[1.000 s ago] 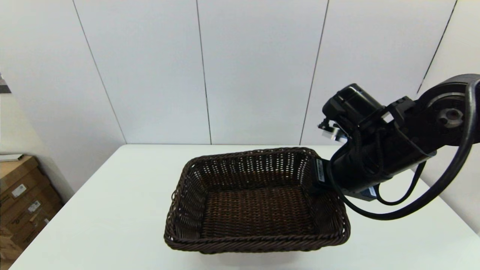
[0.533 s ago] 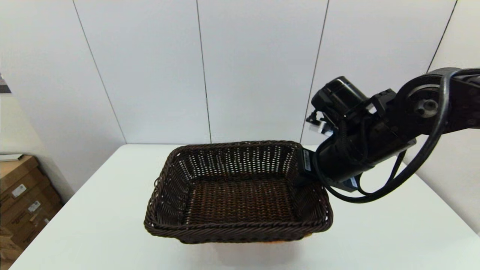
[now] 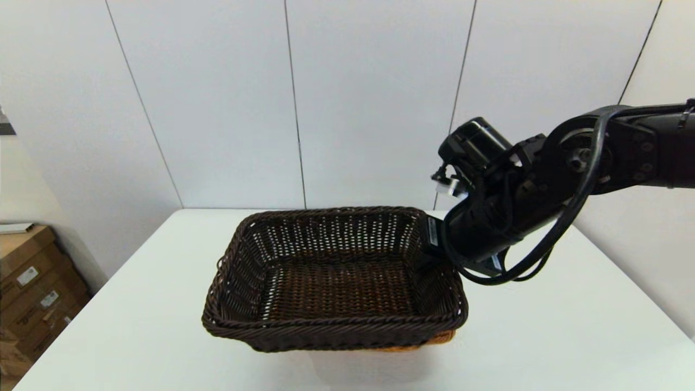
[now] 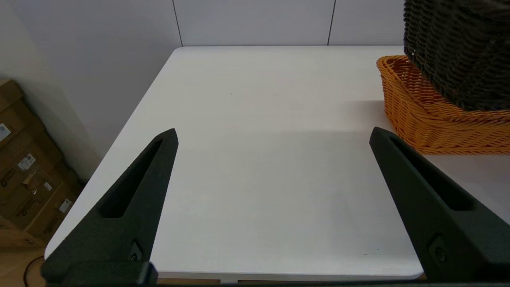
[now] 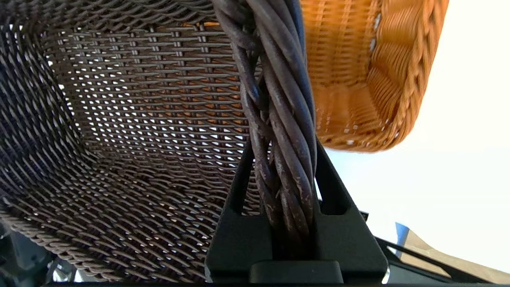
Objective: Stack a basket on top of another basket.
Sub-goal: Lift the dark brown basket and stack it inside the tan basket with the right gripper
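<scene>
The dark brown basket is held over the middle of the table, almost wholly covering the orange basket, which shows only as a sliver under its front right corner. My right gripper is shut on the braided rim of the dark basket's right side; in the right wrist view the rim runs between the fingers of that gripper, with the orange basket beneath. The left wrist view shows the dark basket dipping into the orange basket; I cannot tell whether it rests there. My left gripper stands open, parked at the table's left.
The white table has bare surface on both sides of the baskets. Cardboard boxes stand on the floor beyond the left edge. A panelled wall rises right behind the table's far edge.
My right arm has carried the dark basket leftward and slightly down. A strip of the orange basket now shows under its front right corner.
</scene>
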### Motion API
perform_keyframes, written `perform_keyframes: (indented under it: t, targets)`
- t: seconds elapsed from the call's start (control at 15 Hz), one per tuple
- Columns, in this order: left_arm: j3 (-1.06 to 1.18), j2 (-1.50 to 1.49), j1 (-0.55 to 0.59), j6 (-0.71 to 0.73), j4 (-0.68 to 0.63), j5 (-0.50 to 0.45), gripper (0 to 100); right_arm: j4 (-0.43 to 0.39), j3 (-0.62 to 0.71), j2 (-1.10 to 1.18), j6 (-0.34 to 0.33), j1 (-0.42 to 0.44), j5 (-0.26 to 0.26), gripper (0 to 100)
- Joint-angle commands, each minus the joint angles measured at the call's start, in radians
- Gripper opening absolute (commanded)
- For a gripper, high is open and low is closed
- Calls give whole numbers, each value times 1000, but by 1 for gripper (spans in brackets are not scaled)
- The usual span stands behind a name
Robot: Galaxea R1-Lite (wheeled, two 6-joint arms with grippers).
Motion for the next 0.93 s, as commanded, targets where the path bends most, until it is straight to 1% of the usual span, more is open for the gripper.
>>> perform_keyframes:
  t: [0.07,0.53,0.93]
  targets:
    - [0,0,0,0,0,0,100,5,-42,42,-10,-27,2,0]
    - [0,0,0,0,1,0,100,7,-42,59,-74,-106,5,0]
    - [0,0,0,0,1,0,100,8,-41,86,-105,-116,5,0]
